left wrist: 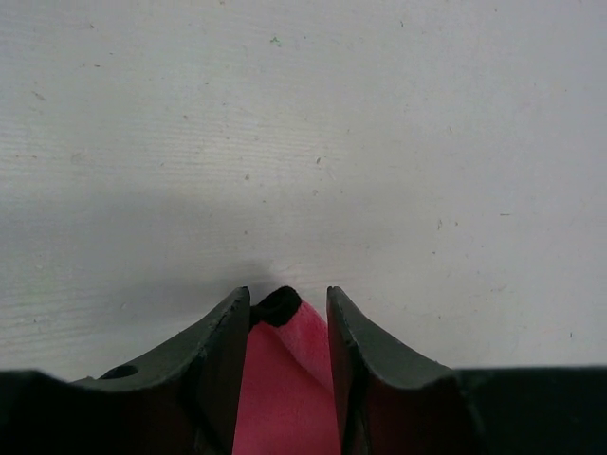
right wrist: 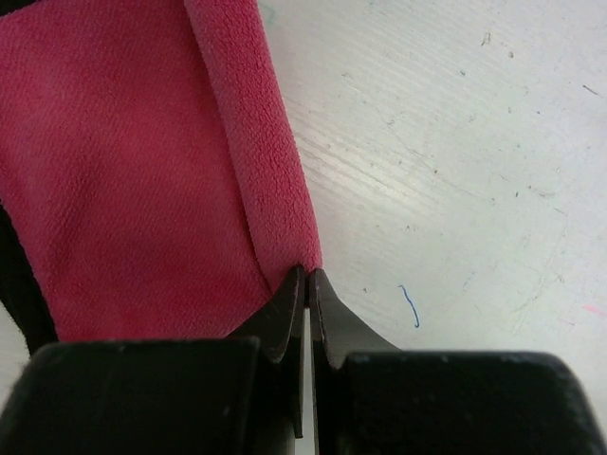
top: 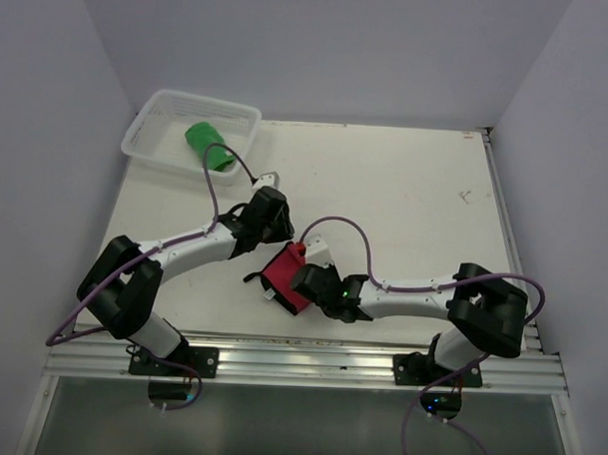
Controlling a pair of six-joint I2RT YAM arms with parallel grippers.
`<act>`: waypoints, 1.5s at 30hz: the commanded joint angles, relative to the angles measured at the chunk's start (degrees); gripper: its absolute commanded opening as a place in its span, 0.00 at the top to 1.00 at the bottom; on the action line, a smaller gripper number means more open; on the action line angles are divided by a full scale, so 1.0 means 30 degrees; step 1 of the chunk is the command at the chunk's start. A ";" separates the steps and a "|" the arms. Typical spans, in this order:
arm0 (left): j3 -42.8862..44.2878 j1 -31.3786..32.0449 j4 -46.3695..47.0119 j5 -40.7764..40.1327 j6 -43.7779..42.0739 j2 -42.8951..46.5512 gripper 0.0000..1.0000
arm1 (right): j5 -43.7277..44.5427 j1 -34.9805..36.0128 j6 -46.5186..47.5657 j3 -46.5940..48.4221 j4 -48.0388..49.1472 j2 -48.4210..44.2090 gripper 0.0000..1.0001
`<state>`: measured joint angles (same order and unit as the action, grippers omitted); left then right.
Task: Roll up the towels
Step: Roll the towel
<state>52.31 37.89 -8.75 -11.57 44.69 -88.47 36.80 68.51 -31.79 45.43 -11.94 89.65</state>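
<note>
The red towel (top: 283, 280) with a dark grey underside lies partly folded near the table's front middle, between my two grippers. My left gripper (top: 279, 248) is at its far corner. In the left wrist view the left gripper (left wrist: 287, 296) is partly open at the red towel (left wrist: 285, 389), and a dark corner sticks out at the fingertips. My right gripper (top: 301, 278) is at its right side. In the right wrist view the right gripper (right wrist: 308, 273) pinches a folded edge of the red towel (right wrist: 142, 171). The green towel (top: 209, 146) lies rolled in the basket.
The white mesh basket (top: 147, 134) stands at the table's far left corner. The white table (top: 415, 201) stretches to the right and back, with walls close on the left, back and right. A metal rail runs along the near edge.
</note>
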 commanded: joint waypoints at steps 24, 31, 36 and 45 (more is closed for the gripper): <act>0.0755 -0.0178 -0.0685 0.1250 -0.0950 0.0309 0.54 | 0.4755 0.2533 0.2042 0.1262 -0.0179 0.2285 1.00; -0.0763 -0.0178 0.0658 0.2039 -0.0950 0.1245 0.53 | 0.4259 0.2593 0.1721 0.1497 -0.0384 0.2667 1.00; -0.1413 -0.0120 0.1571 0.2832 -0.1126 0.1686 0.52 | 0.3819 0.2593 0.1632 0.1439 -0.0149 0.2666 1.00; -0.0947 0.0085 0.0781 0.3330 -0.0804 0.1598 0.52 | 0.4580 0.2944 0.2452 0.1439 -0.0179 0.2901 1.00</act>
<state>47.97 37.95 -7.16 -3.20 42.41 -84.53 49.01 76.38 -25.19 48.14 -12.86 97.54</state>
